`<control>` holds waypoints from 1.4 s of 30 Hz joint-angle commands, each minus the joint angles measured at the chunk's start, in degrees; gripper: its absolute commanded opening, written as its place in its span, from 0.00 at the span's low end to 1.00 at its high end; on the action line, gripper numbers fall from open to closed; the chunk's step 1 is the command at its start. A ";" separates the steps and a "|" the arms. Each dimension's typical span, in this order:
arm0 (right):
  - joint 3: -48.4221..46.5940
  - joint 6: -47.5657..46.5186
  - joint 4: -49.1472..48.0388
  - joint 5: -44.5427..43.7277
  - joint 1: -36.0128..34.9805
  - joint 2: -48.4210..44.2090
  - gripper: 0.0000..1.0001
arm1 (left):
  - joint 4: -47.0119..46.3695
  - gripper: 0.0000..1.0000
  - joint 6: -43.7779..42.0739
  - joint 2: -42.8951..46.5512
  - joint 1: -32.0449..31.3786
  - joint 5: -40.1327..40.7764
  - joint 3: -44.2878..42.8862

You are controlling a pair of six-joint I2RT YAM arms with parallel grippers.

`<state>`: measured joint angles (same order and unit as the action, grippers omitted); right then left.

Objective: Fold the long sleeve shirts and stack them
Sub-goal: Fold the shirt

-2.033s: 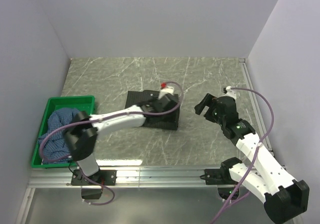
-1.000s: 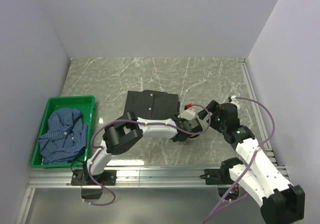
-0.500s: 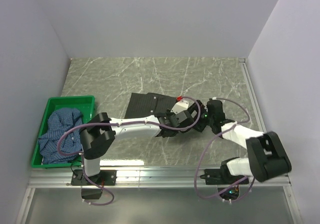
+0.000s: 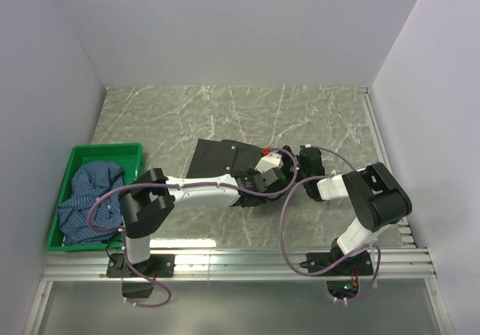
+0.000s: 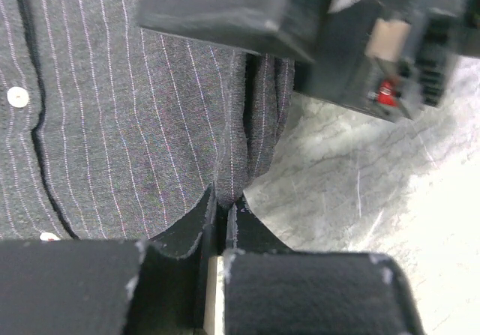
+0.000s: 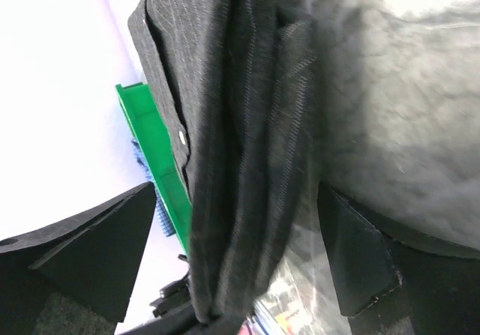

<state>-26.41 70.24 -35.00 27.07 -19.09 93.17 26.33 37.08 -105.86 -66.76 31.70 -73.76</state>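
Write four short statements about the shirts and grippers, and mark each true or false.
1. The blue shirt lies in the green crate. True.
2. The left gripper hangs open above the black shirt. False: it is shut on that shirt's edge.
3. The right gripper is open, with the black shirt's folded edge between its jaws. True.
4. The black shirt is stacked on the blue shirt. False: it lies on the table, apart from the crate.
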 commanded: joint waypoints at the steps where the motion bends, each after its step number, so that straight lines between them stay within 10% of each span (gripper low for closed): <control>1: -1.10 1.13 -0.51 -2.98 -1.65 2.98 0.94 | -3.03 0.02 1.06 2.94 0.05 -2.08 0.98; 14: -3.20 2.36 -0.68 -4.48 -5.60 7.64 0.80 | -4.35 0.03 1.33 3.12 0.14 -4.54 -0.42; 23: -3.73 -0.18 -1.92 -5.18 -5.78 8.88 0.09 | -4.01 0.09 4.22 7.77 0.40 -7.96 3.44; 26: -5.92 -4.22 4.31 -6.76 -5.78 6.77 0.00 | -2.16 0.26 6.24 9.96 0.93 -10.77 4.67; 27: -7.32 -6.49 7.98 -7.12 -5.61 5.46 0.00 | 0.80 0.50 7.29 10.67 1.28 -11.22 4.07; 30: -9.96 -11.50 14.58 -6.95 -4.90 3.52 0.00 | 4.78 0.76 8.36 15.23 2.69 -11.22 2.57; 42: -35.07 -44.36 61.12 -16.56 0.02 1.50 0.00 | 10.77 0.95 -6.04 36.51 35.45 -19.21 7.04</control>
<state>-52.69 39.99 7.03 19.33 -20.25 97.89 34.83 37.58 -71.81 -36.34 15.66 -69.08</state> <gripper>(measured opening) 0.081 0.938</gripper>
